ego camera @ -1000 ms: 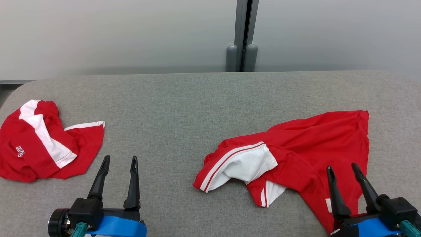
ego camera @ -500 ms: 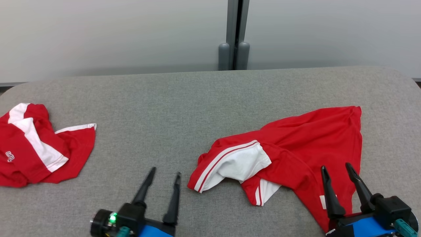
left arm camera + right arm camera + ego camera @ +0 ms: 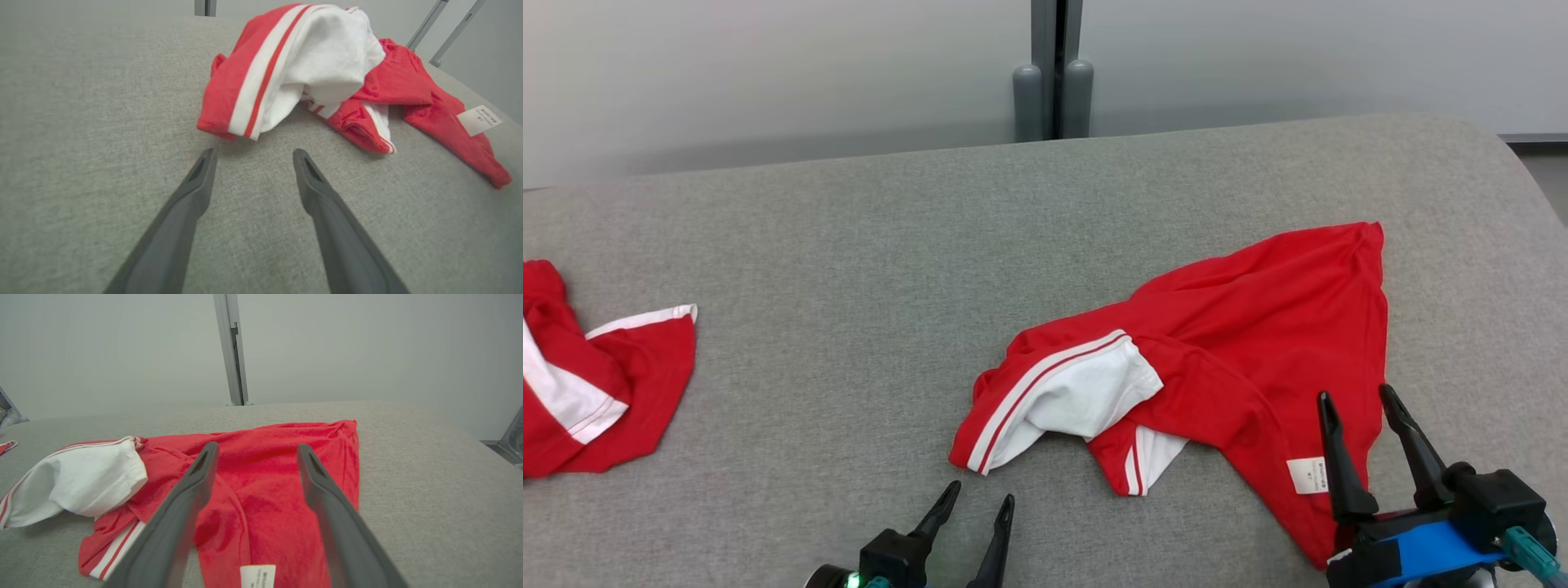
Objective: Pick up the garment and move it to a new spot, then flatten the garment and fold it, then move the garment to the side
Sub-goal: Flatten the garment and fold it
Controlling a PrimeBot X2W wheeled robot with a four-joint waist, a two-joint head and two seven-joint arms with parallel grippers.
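On the desk (image 3: 849, 269), around four o'clock, the garment (image 3: 1258, 327) lies crumpled. My left pincer (image 3: 981, 492), at six o'clock near its sleeve (image 3: 1086, 400), and my right pincer (image 3: 1355, 394), over its red edge, both stand apart, empty. I judge the pick-up comes first: lower, then pinch cloth.

Left gripper (image 3: 981, 493): two long, matte black plastic fingers (image 3: 184, 220), each tapering to a narrow tip, with a slotted recess near the tip.
Left housing (image 3: 894, 555): black block-shaped body at the finger roots, with a small lit green lamp (image 3: 853, 581) beside it.
Right gripper (image 3: 1354, 394): a like pair of slim dark fingers (image 3: 339, 535), broad at the root.
Right housing (image 3: 1494, 502): black angular block.
Blue band (image 3: 1445, 549): bright blue sleeve behind the right housing.
Teal plug (image 3: 1525, 555): small connector at the band's outer edge.
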